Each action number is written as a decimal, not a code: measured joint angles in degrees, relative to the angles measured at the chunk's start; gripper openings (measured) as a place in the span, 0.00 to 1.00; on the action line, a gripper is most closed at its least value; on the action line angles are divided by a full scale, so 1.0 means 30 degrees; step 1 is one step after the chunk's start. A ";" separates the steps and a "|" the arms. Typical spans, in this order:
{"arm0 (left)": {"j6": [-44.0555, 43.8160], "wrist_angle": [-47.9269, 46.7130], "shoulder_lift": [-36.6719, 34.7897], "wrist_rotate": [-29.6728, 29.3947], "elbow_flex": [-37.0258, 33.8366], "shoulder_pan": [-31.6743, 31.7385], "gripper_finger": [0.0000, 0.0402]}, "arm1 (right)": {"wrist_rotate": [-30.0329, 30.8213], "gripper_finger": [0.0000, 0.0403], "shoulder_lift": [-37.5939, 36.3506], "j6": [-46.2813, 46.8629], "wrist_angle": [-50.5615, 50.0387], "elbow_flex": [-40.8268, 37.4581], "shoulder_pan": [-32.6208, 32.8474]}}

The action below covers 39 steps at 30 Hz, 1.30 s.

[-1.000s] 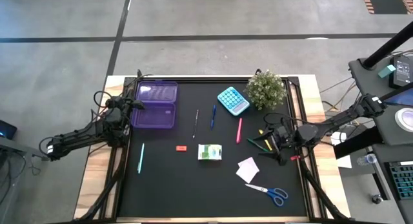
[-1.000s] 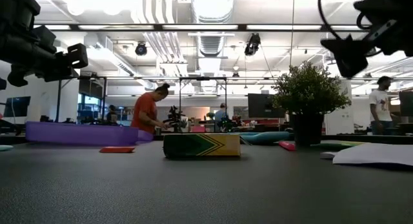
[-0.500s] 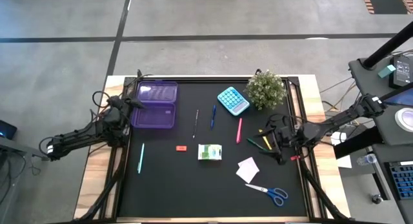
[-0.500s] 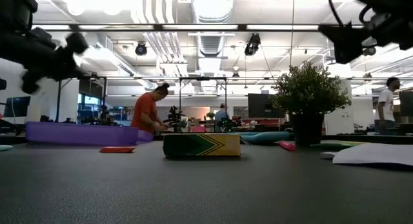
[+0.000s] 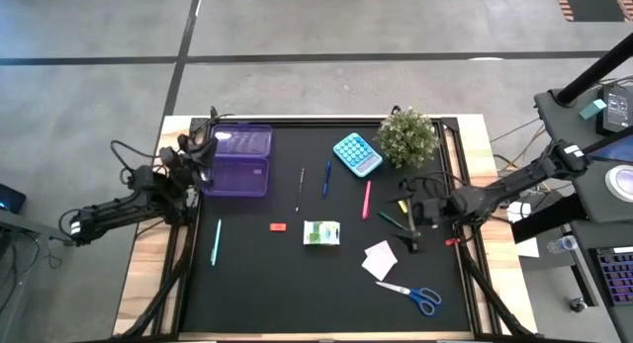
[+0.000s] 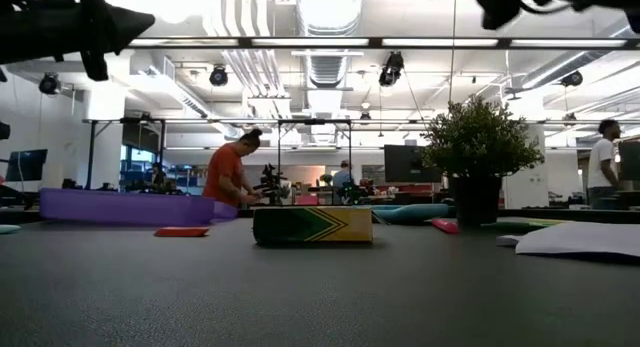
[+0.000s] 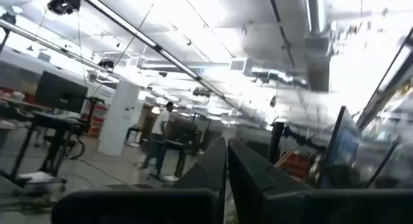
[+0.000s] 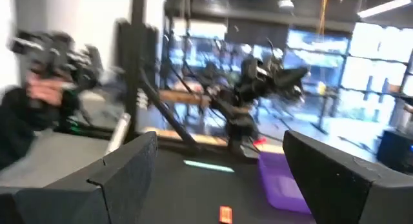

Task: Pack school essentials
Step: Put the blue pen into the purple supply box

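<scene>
The stationery lies loose on the black mat: teal pen (image 5: 215,241), red eraser (image 5: 278,225), green-white pack (image 5: 321,232), black pen (image 5: 300,188), blue pen (image 5: 325,178), pink pen (image 5: 366,199), pale paper square (image 5: 380,259), blue-handled scissors (image 5: 410,295). Yellow and green pens (image 5: 399,213) lie beside my right gripper (image 5: 411,222), which hovers open above the mat's right side. My left gripper (image 5: 203,148) is shut and raised by the left edge of the purple case (image 5: 239,160). In its wrist view it (image 7: 226,169) points up at the ceiling.
A teal calculator (image 5: 357,153) and a potted plant (image 5: 407,135) stand at the far right of the mat. The purple case lies open at the far left. Bare mat shows along the near edge. People move about in the room behind (image 6: 228,175).
Both arms have risen: in the low view they climb toward the picture's top. My left gripper has tipped upward and moved slightly toward the far edge. My right gripper has shifted a little toward the table's left. Nothing on the mat has moved.
</scene>
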 joint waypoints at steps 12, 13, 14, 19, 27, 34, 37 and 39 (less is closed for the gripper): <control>0.6346 0.0033 0.0044 -0.0081 -0.0090 0.0007 0.00 | 0.5186 0.81 0.4493 0.7530 -0.5840 0.6255 -0.2578; 0.6736 0.0099 0.0051 -0.0130 -0.0090 0.0007 0.00 | 0.5200 0.81 0.4726 0.8791 -0.6867 0.6742 -0.3019; 0.7041 0.0211 0.0051 -0.0182 -0.0090 0.0007 0.00 | 0.5190 0.81 0.4979 0.9960 -0.8085 0.7306 -0.3459; 0.7137 0.0378 0.0044 -0.0418 -0.0099 0.0007 0.00 | 0.5041 0.81 0.6792 1.4156 -1.4073 1.0092 -0.5306; 0.7137 0.0350 0.0034 -0.0423 -0.0313 0.0000 0.00 | 0.4891 0.81 1.1111 1.5468 -1.6457 1.4983 -0.7162; 0.7137 0.0186 0.0029 -0.0423 -0.0694 0.0000 0.00 | 0.4638 0.81 1.5057 0.9705 -1.6604 1.9567 -0.7317; 0.7137 0.0226 0.0073 -0.0423 -0.0745 -0.0007 0.00 | 0.4609 0.81 1.6725 0.7216 -1.7793 2.1665 -0.7302; 0.7137 0.0232 0.0073 -0.0423 -0.0753 -0.0007 0.00 | 0.4533 0.81 1.7745 0.6483 -1.9559 2.3192 -0.7353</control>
